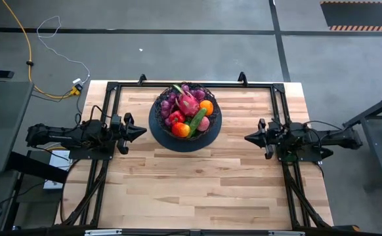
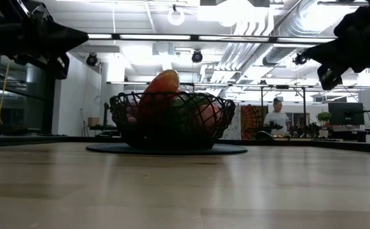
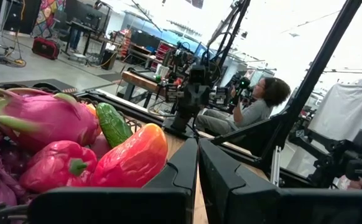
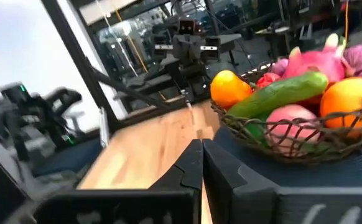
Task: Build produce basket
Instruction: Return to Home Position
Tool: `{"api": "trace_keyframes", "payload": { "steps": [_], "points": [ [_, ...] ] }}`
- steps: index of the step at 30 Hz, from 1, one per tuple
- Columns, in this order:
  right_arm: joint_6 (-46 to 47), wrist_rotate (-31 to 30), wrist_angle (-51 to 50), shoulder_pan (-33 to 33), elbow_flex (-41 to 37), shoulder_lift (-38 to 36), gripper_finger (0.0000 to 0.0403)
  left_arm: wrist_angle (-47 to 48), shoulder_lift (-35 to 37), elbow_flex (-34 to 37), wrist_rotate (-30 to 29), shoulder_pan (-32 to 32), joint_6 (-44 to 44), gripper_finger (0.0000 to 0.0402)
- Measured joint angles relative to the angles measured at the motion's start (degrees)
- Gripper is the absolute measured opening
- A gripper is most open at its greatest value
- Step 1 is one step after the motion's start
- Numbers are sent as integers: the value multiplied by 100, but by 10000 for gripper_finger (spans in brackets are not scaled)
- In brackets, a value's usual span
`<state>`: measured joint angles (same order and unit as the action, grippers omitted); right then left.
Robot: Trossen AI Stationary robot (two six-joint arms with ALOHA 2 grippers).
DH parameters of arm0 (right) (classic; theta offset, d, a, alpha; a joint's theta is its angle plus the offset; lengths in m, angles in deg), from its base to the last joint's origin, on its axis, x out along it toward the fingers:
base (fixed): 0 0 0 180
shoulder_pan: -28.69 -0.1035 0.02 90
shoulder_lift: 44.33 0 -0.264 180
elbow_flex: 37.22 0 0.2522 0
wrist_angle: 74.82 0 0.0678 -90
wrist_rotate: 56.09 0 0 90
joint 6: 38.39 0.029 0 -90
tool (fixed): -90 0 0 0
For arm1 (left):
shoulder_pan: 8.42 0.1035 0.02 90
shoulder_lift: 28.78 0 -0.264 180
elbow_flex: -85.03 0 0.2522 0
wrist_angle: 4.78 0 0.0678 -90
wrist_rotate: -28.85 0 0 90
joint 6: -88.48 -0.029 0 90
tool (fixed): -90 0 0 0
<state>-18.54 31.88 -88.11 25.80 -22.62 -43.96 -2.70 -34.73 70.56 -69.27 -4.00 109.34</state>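
Left gripper (image 1: 143,131) fingers pressed together, empty, by table (image 1: 197,187) left edge; right gripper (image 1: 247,138) likewise closed, empty, opposite. Between them: black wire basket (image 1: 158,105) on dark round mat (image 1: 159,137). Heaped inside: pink dragon fruit (image 1: 188,103), cucumber (image 1: 197,118) slanted, orange (image 1: 207,107), red pepper (image 1: 176,117), red onions (image 1: 167,103), red-orange mango (image 1: 180,130).

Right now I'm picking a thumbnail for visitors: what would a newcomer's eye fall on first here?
The black wire basket, heaped with bright produce, sits mid-width toward the far edge of the wooden table. A pink dragon fruit, a green cucumber and an orange stand out. Next come the two dark arms flanking it, with the left gripper and right gripper both shut, empty and pointing at the basket.
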Motion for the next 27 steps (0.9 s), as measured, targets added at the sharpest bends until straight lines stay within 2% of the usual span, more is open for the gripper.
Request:
{"api": "trace_keyframes", "payload": {
  "steps": [9, 27],
  "points": [
    [-1655, -68, 0, 0, 0, 265, 0, 4, -4, 0, 4, 0, 0, 5],
    [-1689, -56, -6, 0, 0, 293, 0, 4, -4, 0, 4, 0, 0, 5]
  ]
}}
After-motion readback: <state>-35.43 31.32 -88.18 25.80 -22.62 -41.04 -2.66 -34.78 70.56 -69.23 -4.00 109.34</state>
